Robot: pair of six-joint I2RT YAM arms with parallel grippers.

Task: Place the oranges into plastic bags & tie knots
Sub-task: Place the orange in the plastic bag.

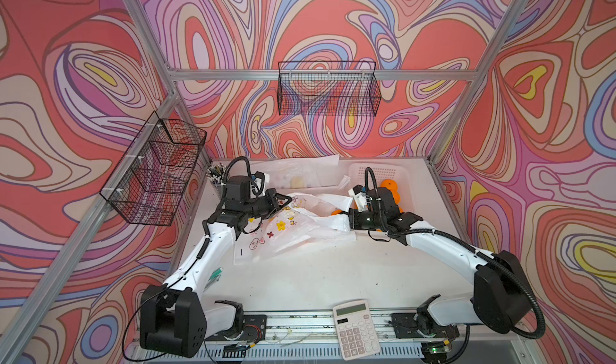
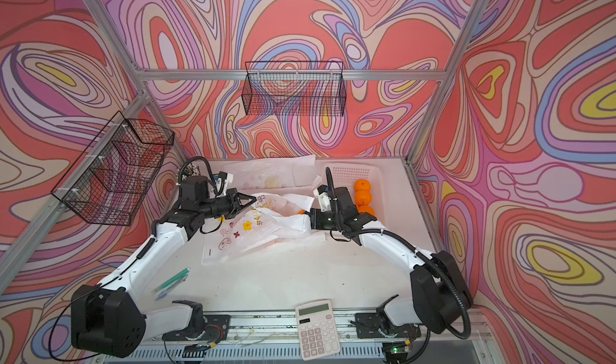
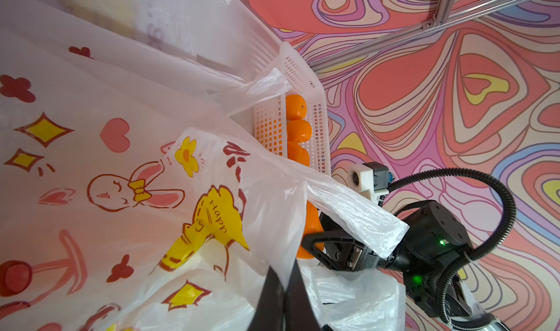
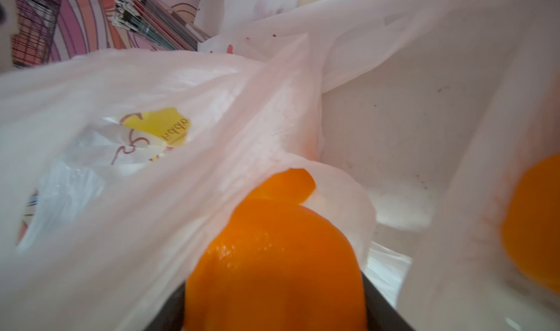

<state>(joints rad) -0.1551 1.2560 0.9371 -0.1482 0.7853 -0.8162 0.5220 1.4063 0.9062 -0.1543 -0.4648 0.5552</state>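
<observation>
Right wrist view is filled by an orange [image 4: 272, 253] gripped between the dark fingers [image 4: 383, 311] of the right claw [image 3: 309, 238], whose jaws stand fairly wide around the fruit. Thin film of the printed bag [image 4: 151, 193] lies behind and beside the orange. Another orange [image 4: 533, 223] glows through the plastic off to one side; whether it sits inside the bag I cannot tell.

Left wrist view shows the left claw [image 3: 286, 287] closed tight, pinching an edge of the printed bag. The right claw with its orange is at the bag's mouth, partly under a fold of plastic.

In both top views the bag lies crumpled on the middle of the tabletop [image 1: 316, 279], between the two arms. Three oranges [image 2: 363, 197] sit in a row in the white perforated basket [image 2: 346, 172] at the far right corner, just behind the right arm. More flat bags [image 1: 300, 172] lie along the back edge. A calculator [image 1: 355, 329] rests at the near edge.
</observation>
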